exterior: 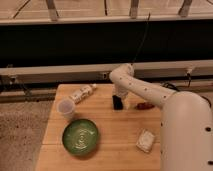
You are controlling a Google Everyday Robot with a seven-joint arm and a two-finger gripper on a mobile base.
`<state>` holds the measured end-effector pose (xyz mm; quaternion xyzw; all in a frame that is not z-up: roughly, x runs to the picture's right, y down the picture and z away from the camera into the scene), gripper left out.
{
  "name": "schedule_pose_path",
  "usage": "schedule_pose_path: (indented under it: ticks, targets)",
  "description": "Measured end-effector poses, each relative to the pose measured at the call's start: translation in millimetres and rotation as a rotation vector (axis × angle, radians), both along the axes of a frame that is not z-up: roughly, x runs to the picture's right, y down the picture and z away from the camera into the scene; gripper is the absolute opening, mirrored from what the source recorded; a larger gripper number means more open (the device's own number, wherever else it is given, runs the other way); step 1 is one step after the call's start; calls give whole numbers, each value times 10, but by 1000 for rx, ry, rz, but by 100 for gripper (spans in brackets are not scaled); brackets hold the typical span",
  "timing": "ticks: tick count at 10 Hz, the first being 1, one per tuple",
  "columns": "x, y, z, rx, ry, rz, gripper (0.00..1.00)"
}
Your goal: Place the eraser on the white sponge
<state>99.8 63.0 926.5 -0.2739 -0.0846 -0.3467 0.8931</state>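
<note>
My gripper [118,103] hangs from the white arm and reaches down toward the wooden table [107,125] at its back middle. Whether it is touching or just above the tabletop cannot be told. A dark shape shows there, but whether it is the gripper, the black eraser or both cannot be told. The white sponge [145,140] lies flat at the table's front right, well apart from the gripper. A reddish-brown oblong thing [145,106] lies just right of the gripper.
A green plate [80,136] sits at the front left. A translucent white cup [65,108] stands left of the gripper. A small bottle [82,93] lies on its side at the back left. The robot's white body [187,135] covers the table's right edge.
</note>
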Motion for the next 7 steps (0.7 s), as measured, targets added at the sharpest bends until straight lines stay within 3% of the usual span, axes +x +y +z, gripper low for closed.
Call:
schedule_pose_path:
  ticks: [7]
  targets:
    - [-72, 30, 104, -8, -10, -12, 80]
